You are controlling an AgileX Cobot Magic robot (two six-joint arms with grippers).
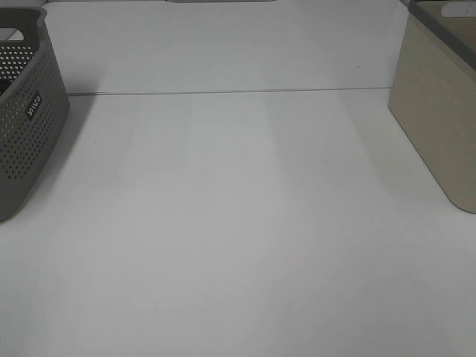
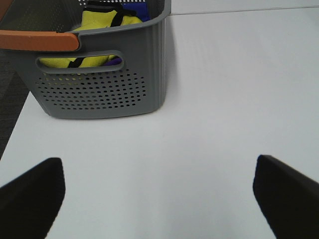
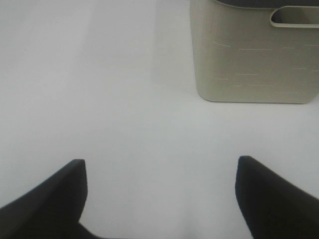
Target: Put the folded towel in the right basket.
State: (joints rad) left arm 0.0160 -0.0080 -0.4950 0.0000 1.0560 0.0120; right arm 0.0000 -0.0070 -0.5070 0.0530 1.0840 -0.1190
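We begin with the white table, which fills nearly the whole exterior high frame and lies bare across its middle. At the right edge stands the beige right basket, solid-walled, its rim cut off by the upper right corner. At the left edge sits the grey perforated basket, also partly out of frame.

In the left wrist view the grey perforated basket occupies the upper left, and inside it we see yellow cloth with a patch of blue fabric behind it. We cannot tell whether either is the folded towel; no towel lies on the open table in any view.

We judge a towel to be light, soft and limp, unlikely to slip or break, but apt to unfold. A pinch across a folded edge, gathering all layers, should keep it together.

The left gripper hovers over the table near the grey basket, its jaws spread wide and holding nothing. The right gripper hovers facing the right basket, likewise spread apart and empty. Neither arm appears in the exterior high view.
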